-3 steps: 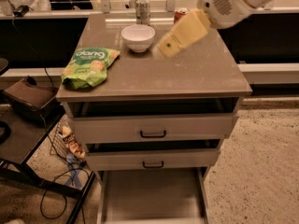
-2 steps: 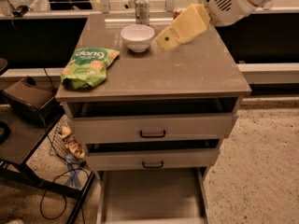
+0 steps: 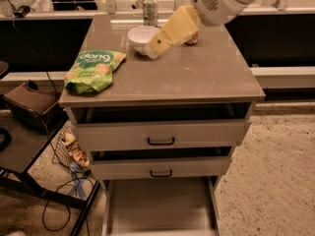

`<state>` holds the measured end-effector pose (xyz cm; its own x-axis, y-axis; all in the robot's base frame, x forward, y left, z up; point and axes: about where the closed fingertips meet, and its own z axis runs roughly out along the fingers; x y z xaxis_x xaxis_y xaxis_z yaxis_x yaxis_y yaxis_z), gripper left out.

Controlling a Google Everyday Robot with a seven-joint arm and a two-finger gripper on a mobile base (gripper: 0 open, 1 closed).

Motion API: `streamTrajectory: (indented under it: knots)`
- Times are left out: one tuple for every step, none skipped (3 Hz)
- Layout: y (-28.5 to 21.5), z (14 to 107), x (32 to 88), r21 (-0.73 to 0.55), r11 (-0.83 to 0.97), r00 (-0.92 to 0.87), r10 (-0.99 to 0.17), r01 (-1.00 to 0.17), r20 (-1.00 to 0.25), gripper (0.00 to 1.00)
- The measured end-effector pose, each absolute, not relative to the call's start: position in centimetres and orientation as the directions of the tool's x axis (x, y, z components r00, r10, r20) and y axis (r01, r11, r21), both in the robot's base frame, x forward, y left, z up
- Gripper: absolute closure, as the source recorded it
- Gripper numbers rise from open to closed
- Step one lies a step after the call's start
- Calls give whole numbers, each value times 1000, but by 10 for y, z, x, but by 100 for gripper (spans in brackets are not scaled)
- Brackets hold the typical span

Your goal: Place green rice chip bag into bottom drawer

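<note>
The green rice chip bag (image 3: 93, 70) lies flat at the front left corner of the cabinet top (image 3: 197, 77), with its "dang" lettering facing up. The bottom drawer (image 3: 160, 205) is pulled out at floor level and shows a bare flat floor. My gripper (image 3: 156, 44), yellowish, hangs above the middle of the cabinet top, just right of the white bowl (image 3: 140, 36) and well to the right of the bag. It holds nothing that I can see.
A silver can (image 3: 149, 9) stands behind the bowl at the back edge. A dark can (image 3: 192, 38) is partly hidden behind my gripper. The two upper drawers (image 3: 160, 136) stand slightly ajar. A dark cart (image 3: 24, 132) and cables (image 3: 64, 205) are at the left.
My gripper has moved left across the cabinet top, from right of the bowl to right beside it. The bag and drawers have not moved.
</note>
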<state>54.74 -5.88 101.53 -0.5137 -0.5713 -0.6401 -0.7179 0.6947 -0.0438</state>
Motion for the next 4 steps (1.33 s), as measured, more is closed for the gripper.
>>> streamTrajectory:
  knots:
    - [-21,978,602,-61,744,-589,-574,-666,-569,0]
    - [21,919,677,-16,796,-660,-512,-605,-550,0]
    - [53,905,701,69,798,-672,-454,-599,-585,0]
    - [98,921,692,158,779,-683,-410,-607,-604,0]
